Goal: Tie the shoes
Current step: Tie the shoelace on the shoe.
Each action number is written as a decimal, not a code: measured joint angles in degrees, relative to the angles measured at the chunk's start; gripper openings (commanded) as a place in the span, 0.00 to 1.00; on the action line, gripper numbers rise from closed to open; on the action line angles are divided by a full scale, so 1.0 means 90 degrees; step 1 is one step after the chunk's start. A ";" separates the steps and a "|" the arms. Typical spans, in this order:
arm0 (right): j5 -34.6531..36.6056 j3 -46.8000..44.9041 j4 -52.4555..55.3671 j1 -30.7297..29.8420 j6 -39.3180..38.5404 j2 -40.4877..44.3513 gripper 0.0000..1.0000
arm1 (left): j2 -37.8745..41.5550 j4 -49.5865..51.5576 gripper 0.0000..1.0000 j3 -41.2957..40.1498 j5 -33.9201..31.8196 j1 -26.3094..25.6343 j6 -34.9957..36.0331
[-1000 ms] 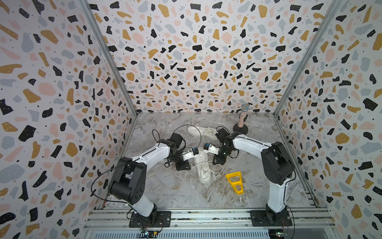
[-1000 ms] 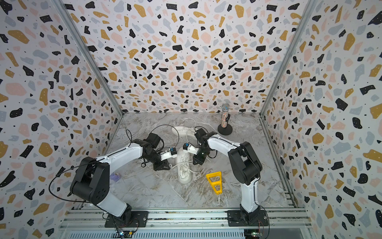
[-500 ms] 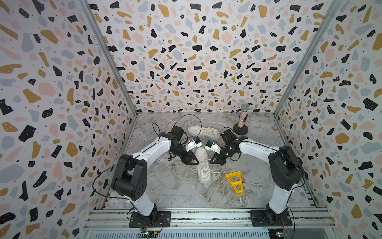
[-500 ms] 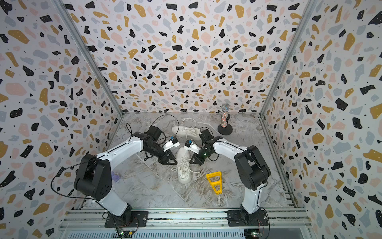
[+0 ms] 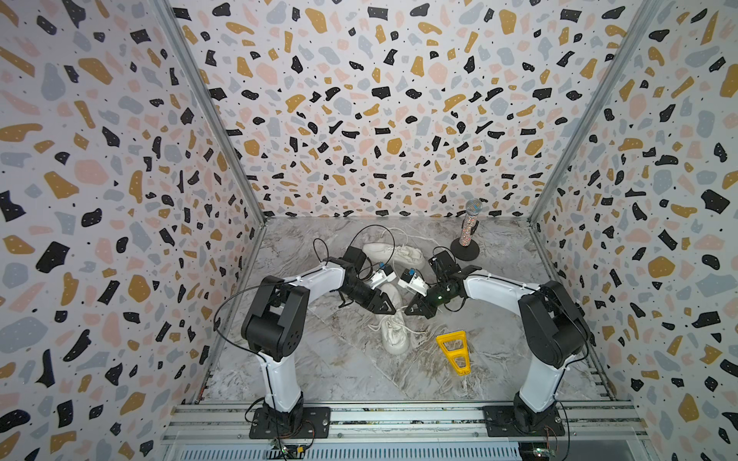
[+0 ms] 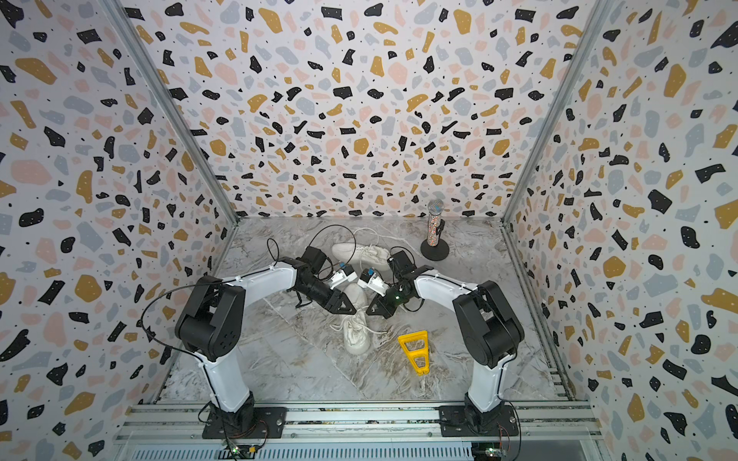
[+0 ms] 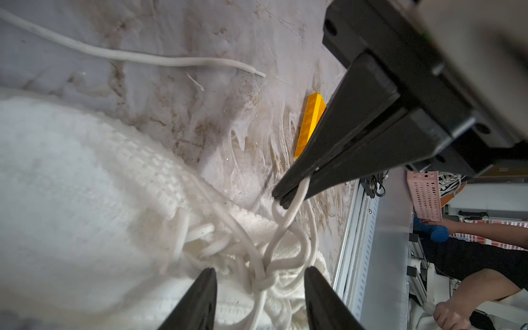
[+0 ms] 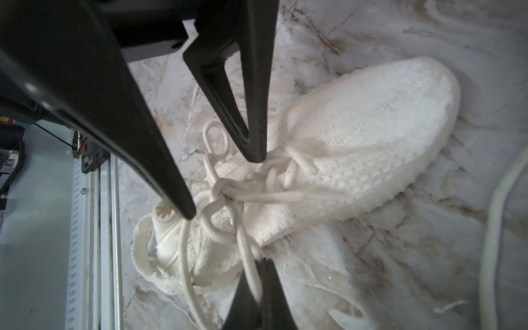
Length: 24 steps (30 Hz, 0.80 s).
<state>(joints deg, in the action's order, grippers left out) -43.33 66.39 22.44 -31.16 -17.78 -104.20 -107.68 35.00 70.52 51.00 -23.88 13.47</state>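
White knit sneaker (image 5: 393,337) lies on grey marbled tabletop (image 5: 339,359), under and between left gripper (image 5: 386,307) and right gripper (image 5: 412,310). The knot of its white lace (image 7: 261,281) sits between left gripper's fingers (image 7: 200,300). Second white sneaker (image 5: 393,253) lies behind both. Yellow plastic triangular frame (image 5: 451,337) lies before right gripper. Sprinkle-covered microphone on round black stand (image 5: 467,233) stands behind it, well apart.

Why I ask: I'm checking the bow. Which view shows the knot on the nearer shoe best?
The right wrist view: the knot lies sharp and unobstructed mid-frame. The left wrist view shows it low in the picture, between the fingers of the open left tool. In both top views it is too small to make out.
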 measured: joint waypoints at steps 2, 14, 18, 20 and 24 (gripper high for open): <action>-0.0002 -0.0005 0.0002 0.0022 0.0000 0.0002 0.00 | -0.0049 -0.0058 0.44 0.0053 -0.0002 -0.0070 -0.0044; -0.0294 -0.0078 0.0357 0.0051 -0.0102 0.0192 0.03 | 0.0002 -0.0138 0.47 -0.0182 -0.0053 -0.0100 0.0073; -0.0364 -0.0236 0.0476 0.0051 -0.0148 0.0192 0.09 | 0.0010 -0.0134 0.47 -0.0253 -0.0015 -0.0097 0.0100; -0.0393 -0.0277 0.0585 0.0051 -0.0172 0.0192 0.12 | 0.0010 -0.0136 0.43 -0.0253 0.0022 -0.0097 0.0102; -0.0435 -0.0277 0.0775 0.0058 -0.0240 0.0192 0.19 | 0.0010 -0.0141 0.34 -0.0255 0.0010 -0.0097 0.0182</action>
<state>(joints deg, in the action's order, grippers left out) -47.24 63.90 29.41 -30.63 -19.94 -102.48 -107.59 33.74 68.23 51.09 -24.75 15.11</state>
